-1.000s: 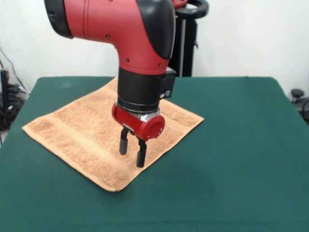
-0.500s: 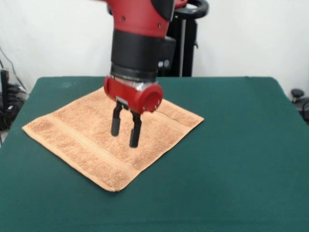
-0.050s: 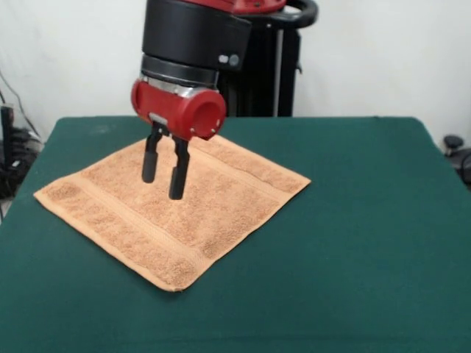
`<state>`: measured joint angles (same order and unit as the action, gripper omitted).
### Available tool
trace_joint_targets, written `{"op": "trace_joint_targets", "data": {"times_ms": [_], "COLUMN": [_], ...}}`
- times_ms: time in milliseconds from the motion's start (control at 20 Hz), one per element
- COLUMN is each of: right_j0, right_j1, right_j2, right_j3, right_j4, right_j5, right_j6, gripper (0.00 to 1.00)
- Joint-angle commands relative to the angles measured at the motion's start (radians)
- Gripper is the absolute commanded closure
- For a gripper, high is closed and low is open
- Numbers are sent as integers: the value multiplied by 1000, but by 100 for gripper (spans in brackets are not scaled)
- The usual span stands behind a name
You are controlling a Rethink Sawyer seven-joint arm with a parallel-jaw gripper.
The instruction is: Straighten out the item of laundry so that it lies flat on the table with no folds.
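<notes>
The towel (image 3: 173,208) lies spread flat, with no fold visible, on the left part of the green worktop (image 3: 353,243), and the hand (image 3: 163,179) hangs above it with fingers parted and empty, so the straightening looks finished and next only a retreat seems needed.

Behind the worktop (image 3: 353,220) runs a plain white wall (image 3: 383,51). Against it, near the middle of the far edge, stands a black upright stand (image 3: 283,70) with a pale vertical bar on its front and a black ring-shaped part (image 3: 303,11) at its top. At the left edge a cluster of dark cables and equipment (image 3: 13,158) sits beside the worktop, with a thin cable running up the wall. At the right edge a black caster-like wheel (image 3: 454,143) shows low down.
</notes>
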<state>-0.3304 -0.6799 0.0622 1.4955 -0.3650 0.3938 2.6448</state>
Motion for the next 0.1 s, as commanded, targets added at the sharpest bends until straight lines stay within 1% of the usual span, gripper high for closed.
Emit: {"op": "trace_joint_targets", "data": {"times_ms": [50,100], "right_j0": [-2,-4], "right_j1": [35,32], "right_j2": [103,104], "right_j3": [80,82], "right_j4": [-24,-24], "right_j5": [121,127], "right_j6": [-155,-158], "gripper": [0,0]}}
